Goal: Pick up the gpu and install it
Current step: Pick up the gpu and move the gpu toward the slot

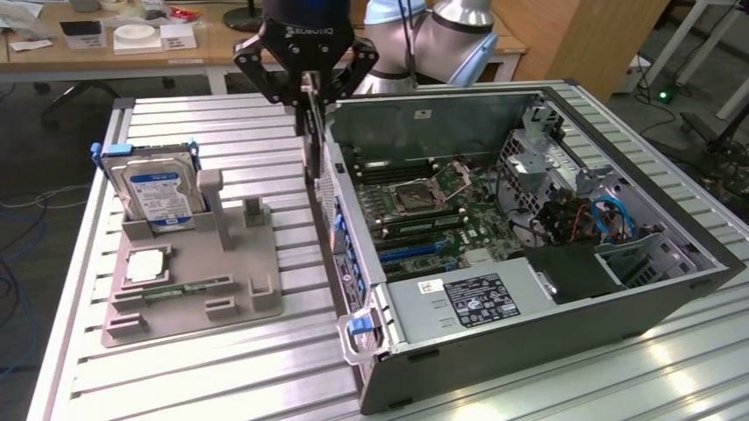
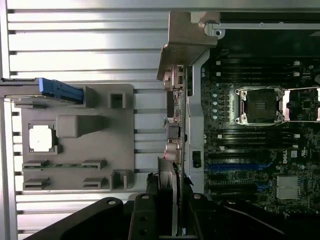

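The gpu (image 1: 311, 140), a thin flat dark card, is seen edge-on and is held upright in the air, just outside the open computer case (image 1: 562, 342) at the case's nine o'clock side in the exterior view. In the wrist view its pale metal bracket (image 2: 186, 37) is seen at the end far from the grip, and small components are seen along its narrow edge. The card is grasped at its upper end by the black claw (image 1: 308, 92), whose jaws are clenched on it and parted by no more than the card's thickness. Inside the dark grey sheet-metal case, a green motherboard (image 1: 433, 219) with a square metal-framed socket and blue and black slots is laid flat. At nine o'clock of the card, a moulded grey holder (image 1: 252, 303) is set on the ribbed aluminium tabletop (image 1: 210, 377). In that holder a boxy silver hard drive (image 1: 158, 193) with a blue-and-white label is stood upright, a square pale processor chip (image 1: 146, 266) is laid flat below it, and a narrow green memory stick (image 1: 188, 288) is laid in a slot beside the chip.
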`<state>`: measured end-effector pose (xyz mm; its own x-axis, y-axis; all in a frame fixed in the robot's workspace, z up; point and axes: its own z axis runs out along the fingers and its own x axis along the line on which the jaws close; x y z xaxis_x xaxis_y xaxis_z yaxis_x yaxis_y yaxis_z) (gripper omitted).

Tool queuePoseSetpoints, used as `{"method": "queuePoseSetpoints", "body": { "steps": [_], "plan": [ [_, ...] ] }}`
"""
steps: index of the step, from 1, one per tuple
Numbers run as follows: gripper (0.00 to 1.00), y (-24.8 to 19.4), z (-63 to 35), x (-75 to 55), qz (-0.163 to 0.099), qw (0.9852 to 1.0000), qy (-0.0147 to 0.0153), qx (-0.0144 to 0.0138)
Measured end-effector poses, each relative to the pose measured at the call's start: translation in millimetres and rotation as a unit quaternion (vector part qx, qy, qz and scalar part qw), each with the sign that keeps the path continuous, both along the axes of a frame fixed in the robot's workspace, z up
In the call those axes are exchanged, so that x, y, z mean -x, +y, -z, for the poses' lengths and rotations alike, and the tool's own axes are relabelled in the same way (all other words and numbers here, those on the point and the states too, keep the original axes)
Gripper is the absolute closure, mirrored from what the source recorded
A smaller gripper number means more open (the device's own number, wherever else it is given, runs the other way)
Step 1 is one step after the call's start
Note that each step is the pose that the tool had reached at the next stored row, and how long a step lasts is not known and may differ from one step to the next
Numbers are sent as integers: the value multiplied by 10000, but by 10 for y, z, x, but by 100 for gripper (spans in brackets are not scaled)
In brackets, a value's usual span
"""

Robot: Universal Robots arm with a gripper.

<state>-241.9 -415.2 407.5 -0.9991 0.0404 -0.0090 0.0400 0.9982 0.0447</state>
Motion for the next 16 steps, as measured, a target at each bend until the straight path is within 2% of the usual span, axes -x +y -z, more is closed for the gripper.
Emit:
{"method": "queuePoseSetpoints", "body": {
  "steps": [16],
  "plan": [
    [73,0,4,-540,-65,10000,16,0]
  ]
}}
